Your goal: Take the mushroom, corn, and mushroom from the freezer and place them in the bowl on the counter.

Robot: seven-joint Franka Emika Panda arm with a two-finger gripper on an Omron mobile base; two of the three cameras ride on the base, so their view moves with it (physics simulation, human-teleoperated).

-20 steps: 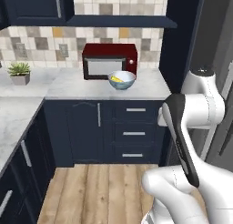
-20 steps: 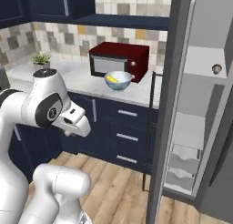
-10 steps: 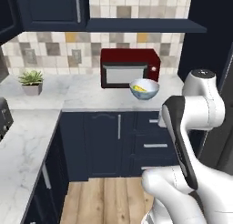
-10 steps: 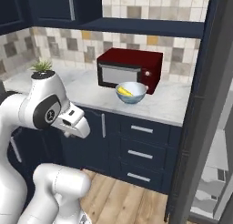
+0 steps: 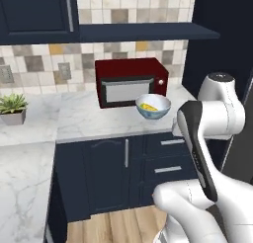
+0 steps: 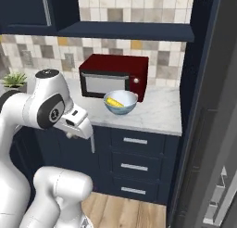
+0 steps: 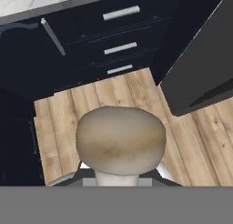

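On the counter [image 5: 89,119], just in front of the red microwave [image 6: 114,75], I see the bowl [image 6: 120,102] with the corn [image 6: 114,102] lying inside. My gripper [image 7: 119,170] is clamped tight on a mushroom [image 7: 120,139], held over the wood floor [image 7: 113,104] in front of the navy drawers [image 6: 134,167]. The freezer [image 6: 213,129] door stands at far right.

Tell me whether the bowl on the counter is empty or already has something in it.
Not empty. The bowl on the counter holds a yellow item, apparently the corn, before the microwave.
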